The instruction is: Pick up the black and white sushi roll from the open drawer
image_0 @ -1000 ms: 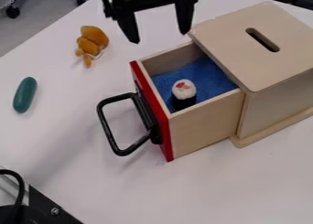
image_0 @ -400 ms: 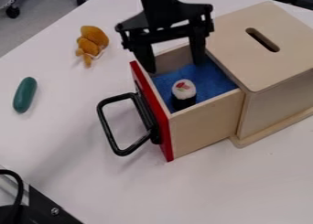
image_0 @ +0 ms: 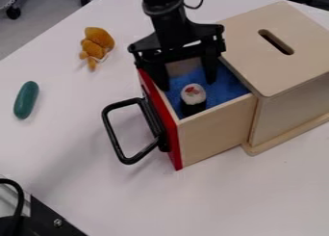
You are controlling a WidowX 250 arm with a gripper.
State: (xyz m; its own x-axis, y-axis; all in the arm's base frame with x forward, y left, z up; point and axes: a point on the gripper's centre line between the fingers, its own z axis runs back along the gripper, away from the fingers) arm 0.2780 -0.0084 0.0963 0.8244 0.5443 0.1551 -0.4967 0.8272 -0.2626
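Maki roll: in the drawer (image_0: 212,131), just on the camera side of your end effector; toy maki roll (image_0: 193,94) stands upright, long axis near vertical, patterned end up.
End effector (image_0: 187,85): fingers spread, nothing between them. Centre them over the roll before lowering, keep them clear of the drawer walls, then close evenly so you don't tip it.
Blue cloth (image_0: 228,88): beneath you.
Handle (image_0: 113,134): beyond your drawer-front side, on the camera side.
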